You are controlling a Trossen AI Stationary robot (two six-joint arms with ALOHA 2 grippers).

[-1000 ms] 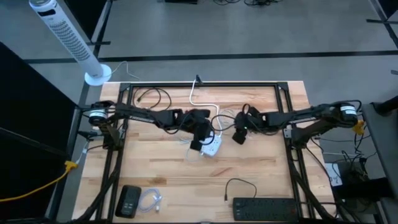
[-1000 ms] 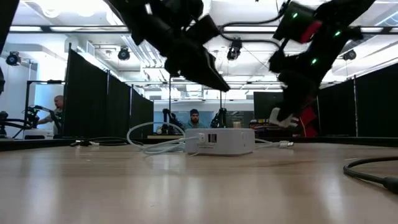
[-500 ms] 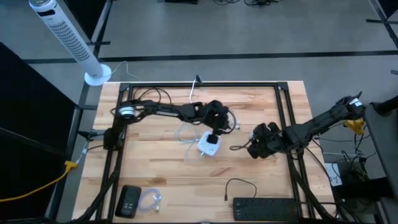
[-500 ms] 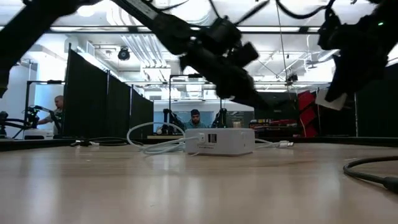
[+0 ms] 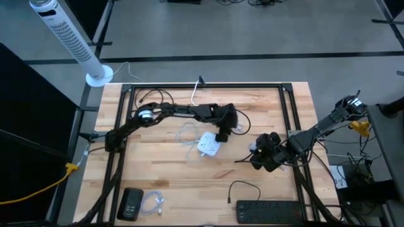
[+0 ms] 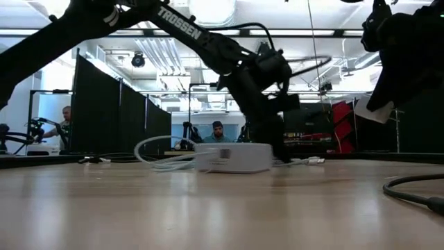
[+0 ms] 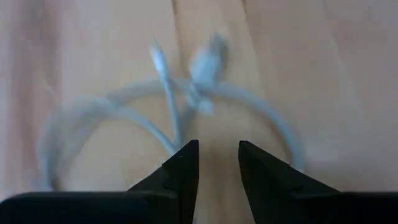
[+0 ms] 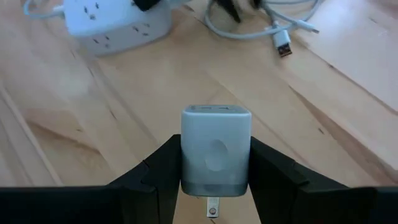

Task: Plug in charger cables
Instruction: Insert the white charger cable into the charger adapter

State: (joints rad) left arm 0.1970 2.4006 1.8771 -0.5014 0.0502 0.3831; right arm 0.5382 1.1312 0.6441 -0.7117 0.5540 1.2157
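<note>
Both arms have shifted since the earlier frame: the right claw has drawn back toward the near right tabletop, clenched on a white charger block, while the left claw stretches out past the socket cube, parted and empty over a white charger cable. Pickup seems in hand; next, lowering and closing on its plug

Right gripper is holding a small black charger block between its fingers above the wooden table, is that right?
Not quite. The right gripper does hold a small charger block between its fingers above the wooden table, but the block is white, not black, as the right wrist view shows.
</note>
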